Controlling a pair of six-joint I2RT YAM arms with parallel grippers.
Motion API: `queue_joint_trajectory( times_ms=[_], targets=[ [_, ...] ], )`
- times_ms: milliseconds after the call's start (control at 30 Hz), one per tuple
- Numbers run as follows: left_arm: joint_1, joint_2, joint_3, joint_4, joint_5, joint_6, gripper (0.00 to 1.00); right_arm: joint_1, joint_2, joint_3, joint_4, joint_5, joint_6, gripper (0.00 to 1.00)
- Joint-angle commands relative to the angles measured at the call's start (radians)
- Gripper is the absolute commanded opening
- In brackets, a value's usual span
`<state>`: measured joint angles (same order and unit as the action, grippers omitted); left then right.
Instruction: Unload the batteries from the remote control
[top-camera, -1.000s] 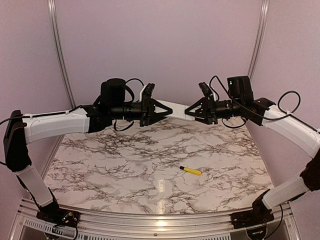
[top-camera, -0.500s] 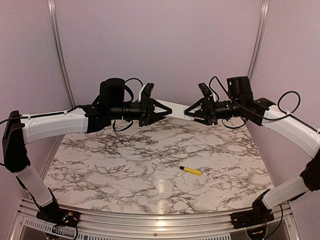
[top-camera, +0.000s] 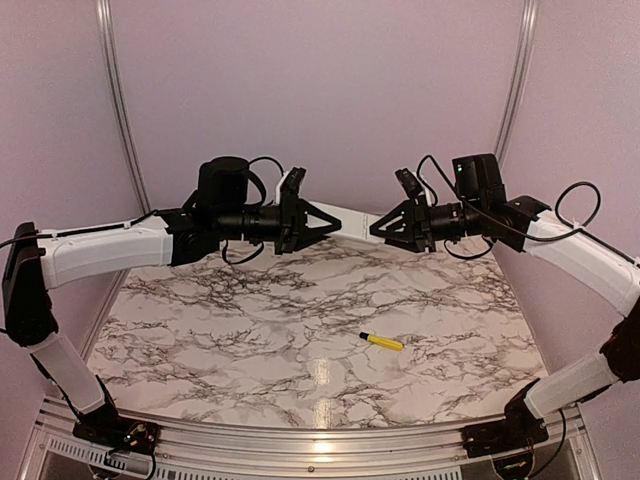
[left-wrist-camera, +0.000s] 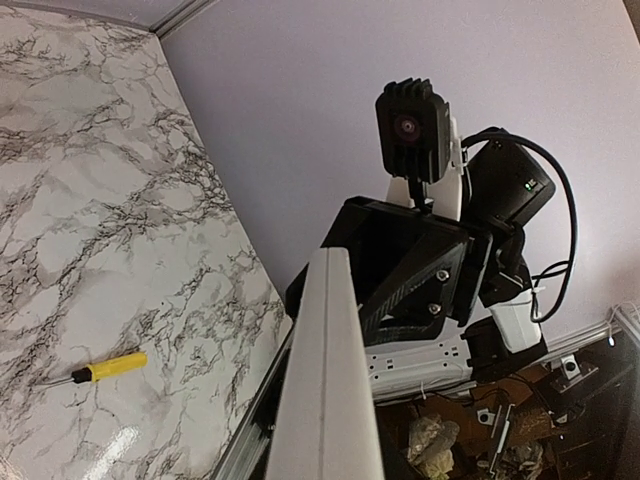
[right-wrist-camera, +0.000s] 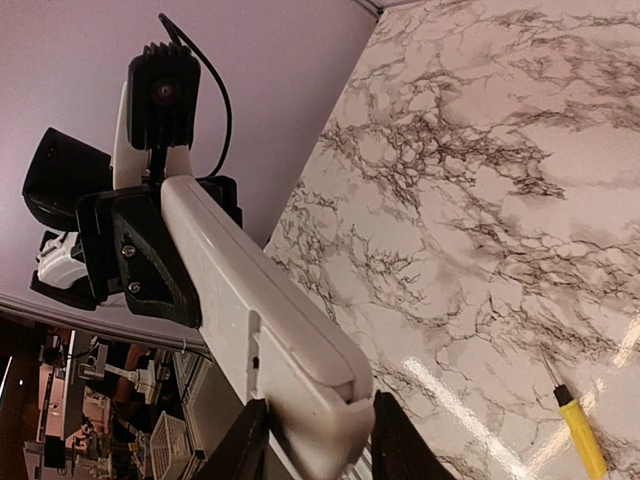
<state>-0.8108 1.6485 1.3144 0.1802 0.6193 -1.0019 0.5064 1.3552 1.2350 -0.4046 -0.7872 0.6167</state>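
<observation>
The right gripper (top-camera: 377, 230) is closing its fingers (right-wrist-camera: 245, 450) against the two long edges of one rounded end of the flat white rectangular plastic remote control (right-wrist-camera: 255, 315). They look to be gripping it, not standing free. The left gripper (top-camera: 335, 222) is clamping the opposite end, its jaws nearly together on the thin bar. The remote control is thus hanging in the air between the two arms, well above the marble-patterned table (top-camera: 250, 320).

It is probably light and stiff, and its glossy shell is likely slippery, so the narrow side edges near each end seem the safest hold. The batteries are not showing in any view (the bay face is in view, but its cover is still on). Small round cells would roll once freed.

Little is obstructing the work. A yellow pen-like stick (top-camera: 382, 342) is lying on the table below, well apart. The two grippers are sitting close together, leaving scant room along the bar.
</observation>
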Motion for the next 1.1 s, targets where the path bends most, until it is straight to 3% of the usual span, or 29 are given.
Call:
queue_joint_trajectory(
  times_ms=[0, 233, 367, 467, 1067],
  targets=[
    [-0.001, -0.069, -0.008, 0.031, -0.004, 0.026, 0.0, 0.004, -0.004, 0.01, -0.027, -0.005, -0.004, 0.31],
    [-0.001, -0.078, -0.012, 0.003, -0.015, 0.044, 0.0, 0.005, -0.004, 0.013, -0.041, 0.0, -0.008, 0.31],
    [0.0, -0.079, -0.01, -0.025, -0.024, 0.06, 0.0, 0.006, 0.002, 0.022, -0.06, 0.002, -0.019, 0.43],
    [-0.001, -0.081, -0.01, -0.035, -0.027, 0.068, 0.0, 0.008, 0.011, 0.034, -0.079, 0.008, -0.031, 0.44],
    [-0.002, -0.065, 0.002, -0.075, -0.036, 0.093, 0.0, 0.028, 0.054, 0.082, -0.124, 0.011, -0.06, 0.14]
  ],
)
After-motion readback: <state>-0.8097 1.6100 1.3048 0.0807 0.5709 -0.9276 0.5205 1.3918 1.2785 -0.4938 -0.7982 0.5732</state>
